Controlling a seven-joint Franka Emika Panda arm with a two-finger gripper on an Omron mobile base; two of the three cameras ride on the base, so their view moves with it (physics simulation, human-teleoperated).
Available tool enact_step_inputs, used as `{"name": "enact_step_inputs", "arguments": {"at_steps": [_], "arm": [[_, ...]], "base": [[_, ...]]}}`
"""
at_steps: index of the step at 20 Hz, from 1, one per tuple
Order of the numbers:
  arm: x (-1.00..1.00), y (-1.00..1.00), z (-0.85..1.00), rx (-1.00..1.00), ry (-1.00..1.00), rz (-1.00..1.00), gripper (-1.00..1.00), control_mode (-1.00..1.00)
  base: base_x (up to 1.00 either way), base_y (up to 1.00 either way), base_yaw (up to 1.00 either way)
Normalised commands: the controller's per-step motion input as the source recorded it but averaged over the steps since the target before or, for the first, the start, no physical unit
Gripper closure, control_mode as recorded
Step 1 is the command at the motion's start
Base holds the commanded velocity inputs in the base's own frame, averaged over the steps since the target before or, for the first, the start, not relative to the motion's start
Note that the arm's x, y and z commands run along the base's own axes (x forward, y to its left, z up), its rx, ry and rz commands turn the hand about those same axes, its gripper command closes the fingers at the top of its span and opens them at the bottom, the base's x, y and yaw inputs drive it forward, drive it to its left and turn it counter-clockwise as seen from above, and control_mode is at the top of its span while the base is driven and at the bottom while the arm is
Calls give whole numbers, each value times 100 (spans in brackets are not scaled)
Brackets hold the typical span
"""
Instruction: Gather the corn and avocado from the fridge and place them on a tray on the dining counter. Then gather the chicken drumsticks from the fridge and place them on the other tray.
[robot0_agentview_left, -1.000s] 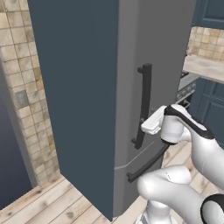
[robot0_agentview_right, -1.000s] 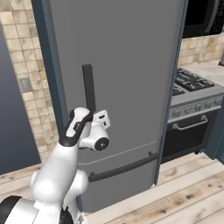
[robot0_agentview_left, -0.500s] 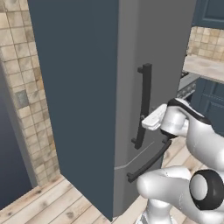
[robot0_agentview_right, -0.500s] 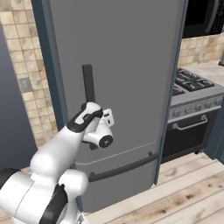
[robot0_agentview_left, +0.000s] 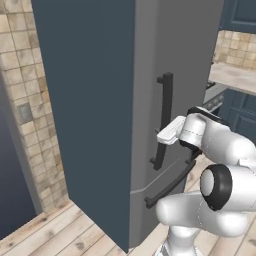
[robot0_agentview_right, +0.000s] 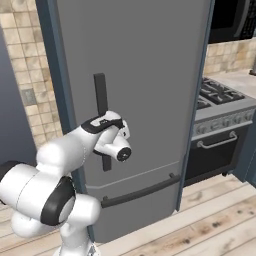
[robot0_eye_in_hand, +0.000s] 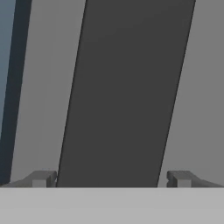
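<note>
Up close, the end effector (robot0_eye_in_hand: 112, 179) sits at the vertical door handle (robot0_agentview_left: 163, 120) of the fridge (robot0_agentview_left: 100, 100); its jaws are spread wide, one fingertip (robot0_eye_in_hand: 43, 178) on either side of the dark bar, and in the hand view the bar runs between the two tips without clearly touching either; nothing is clamped. From the left base view the white hand reaches the lower half of that handle, just above its bottom end; from the right base view the same hand covers the middle of the bar, with the arm rising from the lower left. The fridge is a tall grey unit with a dark blue-grey side panel; its upper door is shut, and the drawer handle (robot0_agentview_right: 140, 190) — a long horizontal dark bar — lies lower down on the front, also shut. Corn, avocado and drumsticks cannot be seen with the door closed. To the fridge's right stands a stove (robot0_agentview_right: 220, 130) with black burner grates and an oven door handle; a dark microwave (robot0_agentview_right: 232, 20) hangs above it. Beige tiled wall (robot0_agentview_left: 30, 100) flanks the fridge on the left; the wooden floor (robot0_agentview_right: 200, 230) runs beneath.
</note>
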Motion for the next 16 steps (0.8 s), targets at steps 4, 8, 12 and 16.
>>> {"name": "enact_step_inputs", "arguments": {"at_steps": [4,8,12,16], "arm": [[38,59,-12,0,4,2,100,-100],[18,30,-3,0,4,0,100,-100],[1,11,0,-2,2,0,100,-100],[-7,-13,0,0,0,-2,100,-100]], "base": [[0,0,0],[0,0,0],[0,0,0],[0,0,0]]}}
